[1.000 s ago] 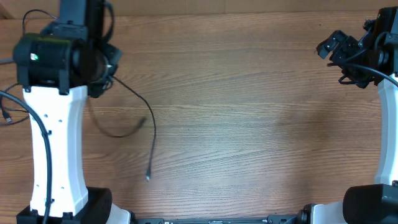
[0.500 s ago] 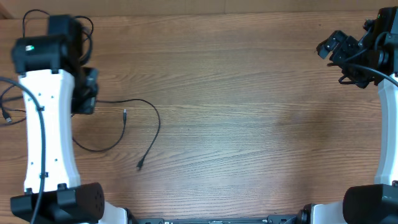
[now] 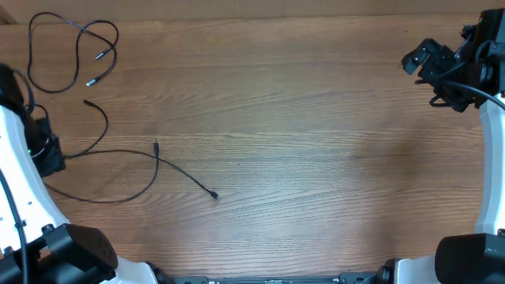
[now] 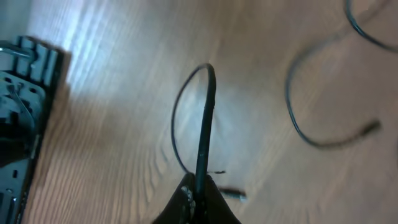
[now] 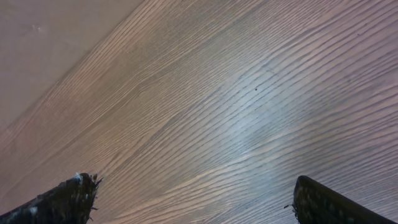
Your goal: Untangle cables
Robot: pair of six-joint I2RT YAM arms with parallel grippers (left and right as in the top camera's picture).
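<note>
Wood-grain bench (image 3: pixel 316 158), soft glare patches. Near-left edge: left hand (image 3: pixel 49 155) clamped on a cable strand (image 3: pixel 186 175). The wrist view is blurry, but it looks pinched at the tips. The strand runs partway across the bench. Far-left corner: looped cable (image 3: pixel 31 51) lying loose. Far right: right hand (image 3: pixel 418 57) spread wide, holding nothing.

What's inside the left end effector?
One thin black cable, pinched in the shut left end effector. Its fingers cover the squeezed part.

You see wooden table (image 3: pixel 316 158): brown, grain running side to side from overhead; pale glare patches in both wrist views.
</note>
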